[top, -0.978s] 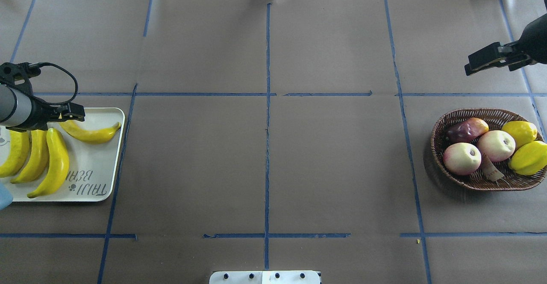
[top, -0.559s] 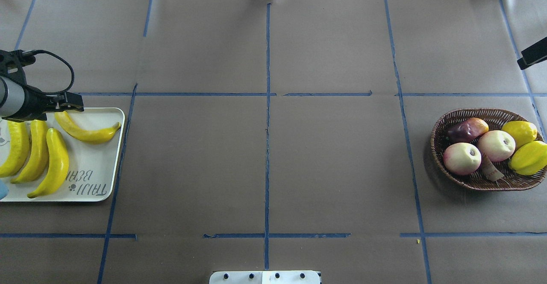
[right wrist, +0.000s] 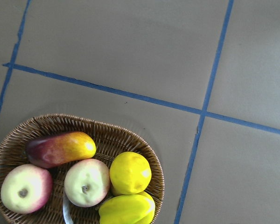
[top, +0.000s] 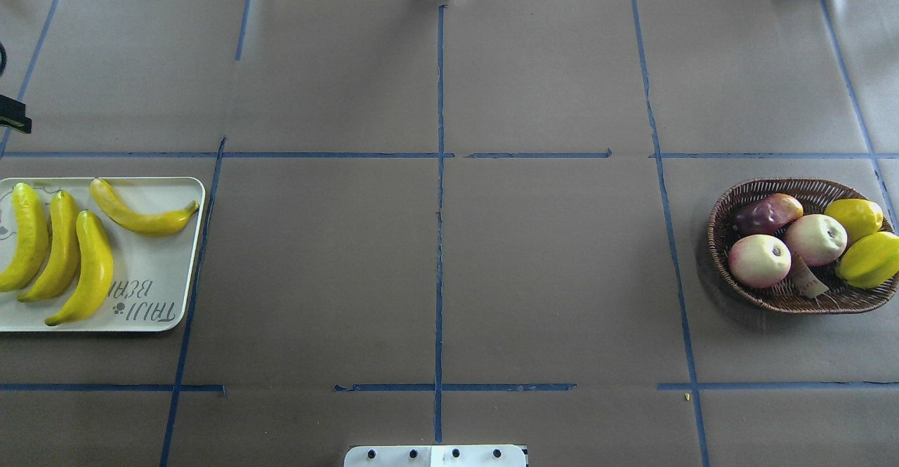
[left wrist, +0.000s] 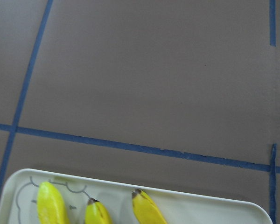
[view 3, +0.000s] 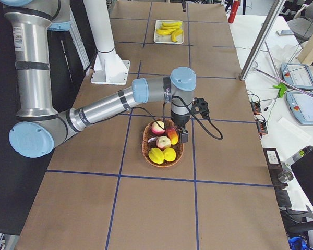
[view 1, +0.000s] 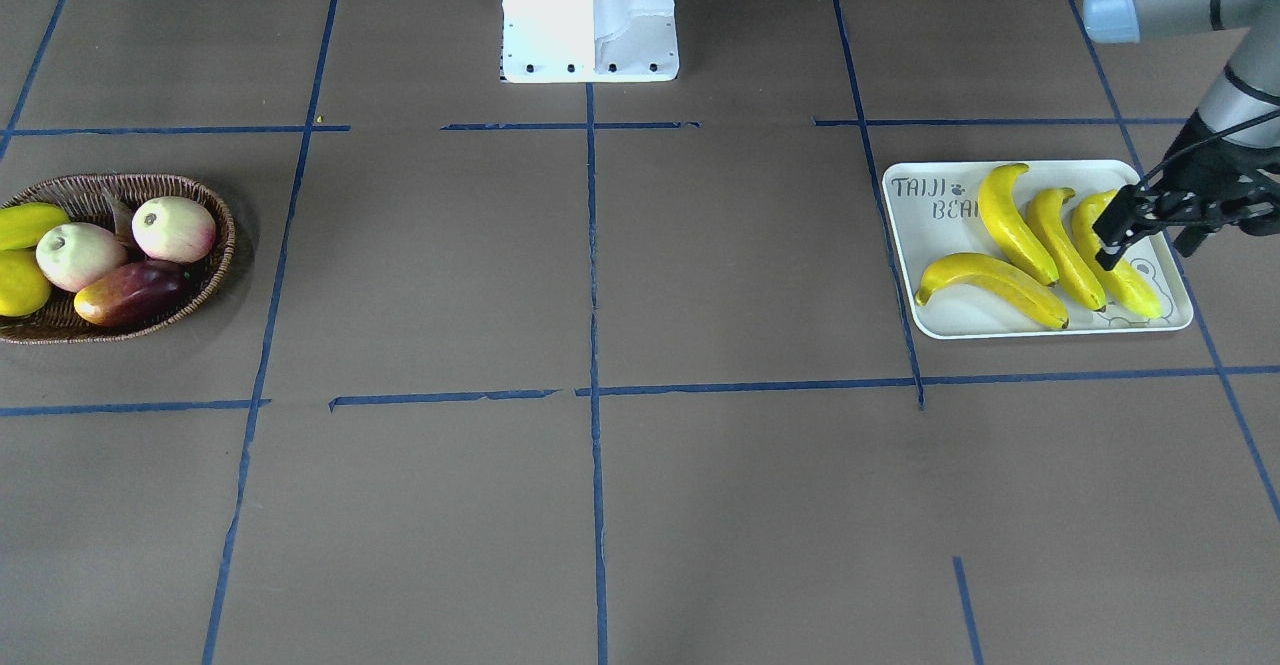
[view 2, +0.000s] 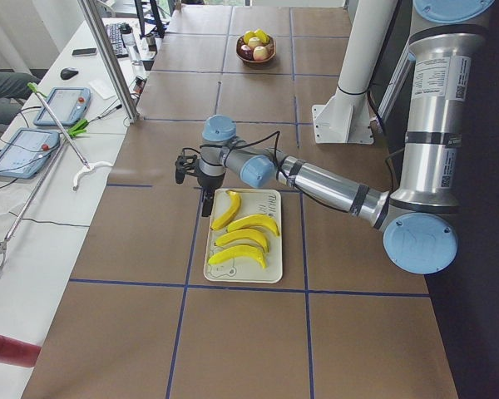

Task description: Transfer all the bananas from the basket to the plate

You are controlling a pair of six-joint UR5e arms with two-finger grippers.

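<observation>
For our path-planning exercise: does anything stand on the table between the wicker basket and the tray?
Nothing visible does: only bare brown paper with blue tape lines lies between the wicker basket and the tray. All four bananas already lie on it.

The overhead and front-facing cameras looked steeply down on the desk (top: 548, 256) from opposite sides, both taking in the plate (top: 161, 256) and basket (top: 772, 187). Side cameras looked along it; wrist cameras sat close above.
</observation>
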